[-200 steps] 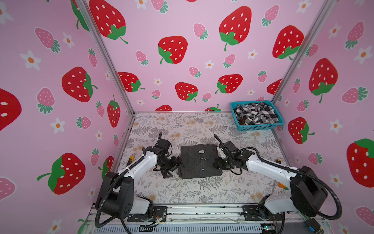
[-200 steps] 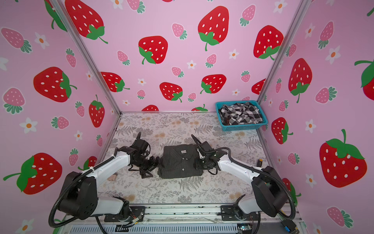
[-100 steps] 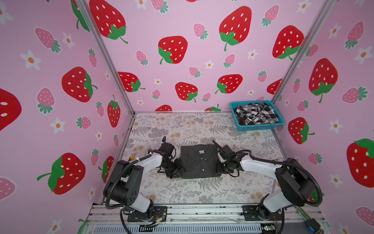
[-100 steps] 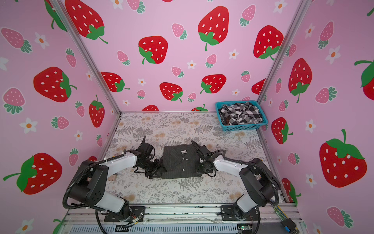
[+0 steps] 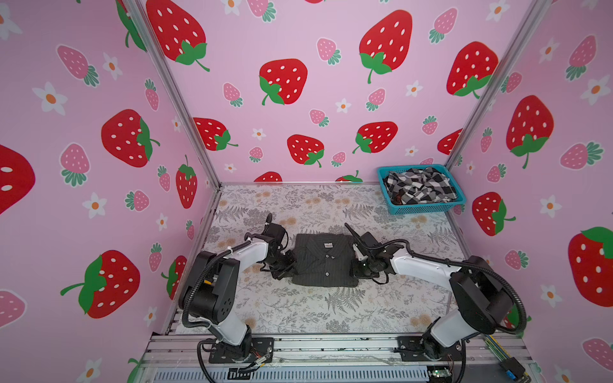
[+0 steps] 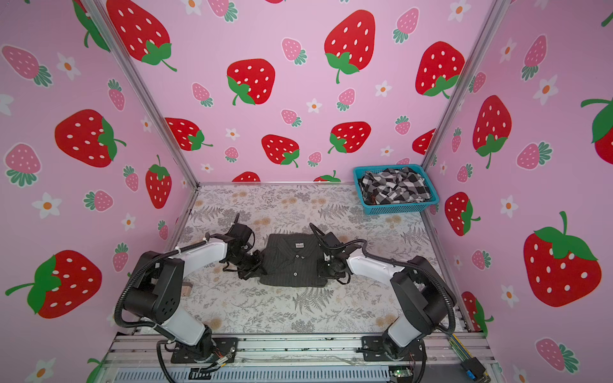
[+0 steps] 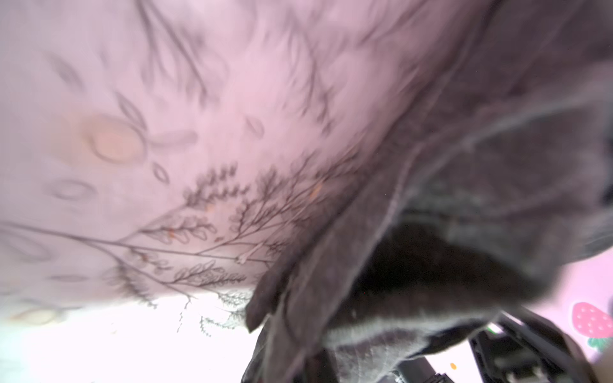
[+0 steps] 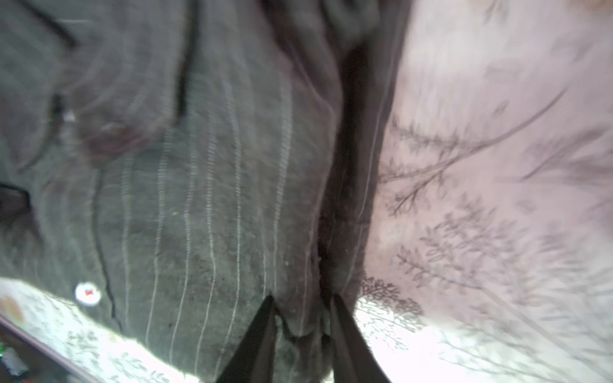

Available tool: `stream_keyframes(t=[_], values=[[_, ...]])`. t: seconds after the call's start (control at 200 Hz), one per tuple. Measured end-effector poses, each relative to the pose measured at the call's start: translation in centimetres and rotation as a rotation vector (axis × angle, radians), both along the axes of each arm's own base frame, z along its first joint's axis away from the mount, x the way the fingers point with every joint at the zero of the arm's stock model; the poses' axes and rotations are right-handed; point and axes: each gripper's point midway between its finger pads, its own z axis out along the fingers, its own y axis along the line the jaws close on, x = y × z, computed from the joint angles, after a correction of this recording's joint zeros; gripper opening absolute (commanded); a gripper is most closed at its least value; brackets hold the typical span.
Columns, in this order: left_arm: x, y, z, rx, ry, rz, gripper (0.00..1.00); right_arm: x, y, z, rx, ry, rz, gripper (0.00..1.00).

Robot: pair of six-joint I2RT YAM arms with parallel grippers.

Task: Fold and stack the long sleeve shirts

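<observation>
Blurred close view. The floral-printed table cover fills the left and upper frame. The dark grey shirt occupies the right, its layered edges running diagonally to the lower centre with a dark gap between layers. Lower right: pink wall with a strawberry, and black arm hardware.

**Strawberry-Print Booth over a Fern-Print Floor**

Pink walls printed with red and pink strawberries and white flowers stand outboard of the left gripper, outboard of the right gripper and well beyond both. Silver metal posts mark the far corners. Beneath the grippers lies a pale floor sheet patterned with grey ferns and tan blossoms. Behind them runs an aluminium rail. The light is bright and even.
</observation>
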Motion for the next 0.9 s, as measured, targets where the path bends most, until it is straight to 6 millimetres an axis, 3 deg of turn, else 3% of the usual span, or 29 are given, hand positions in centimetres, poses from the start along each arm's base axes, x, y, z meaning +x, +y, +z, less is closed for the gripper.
stream_keyframes(t=[0.115, 0.205, 0.295, 0.41, 0.62, 0.695, 0.735, 0.795, 0.895], values=[[2.2, 1.3, 1.5, 0.033, -0.053, 0.014, 0.0, 2.1, -0.4, 4.2, 0.042, -0.093, -0.041, 0.49], [3.6, 3.3, 2.3, 0.07, -0.077, 0.037, 0.0, 3.8, -1.9, 7.5, 0.09, -0.168, -0.102, 0.49], [4.8, 5.6, 2.7, 0.119, -0.085, 0.057, 0.0, 4.6, -3.5, 9.3, 0.113, -0.209, -0.15, 0.48], [6.0, 8.8, 2.7, 0.185, -0.084, 0.086, 0.0, 4.8, -4.3, 9.7, 0.119, -0.22, -0.169, 0.47], [7.8, 14.1, 2.7, 0.286, -0.075, 0.157, 0.0, 3.4, -4.8, 7.4, 0.097, -0.164, -0.162, 0.45], [8.5, 14.8, 2.8, 0.299, -0.077, 0.158, 0.3, 3.3, -4.7, 7.3, 0.101, -0.16, -0.159, 0.45], [8.8, 14.8, 2.8, 0.299, -0.08, 0.156, 0.41, 3.4, -4.6, 7.4, 0.108, -0.161, -0.156, 0.45], [9.0, 14.5, 2.7, 0.29, -0.079, 0.159, 0.48, 3.3, -4.2, 7.5, 0.126, -0.159, -0.144, 0.45], [8.7, 14.0, 3.1, 0.267, -0.082, 0.154, 0.51, 2.9, -3.0, 7.9, 0.155, -0.164, -0.104, 0.45]])
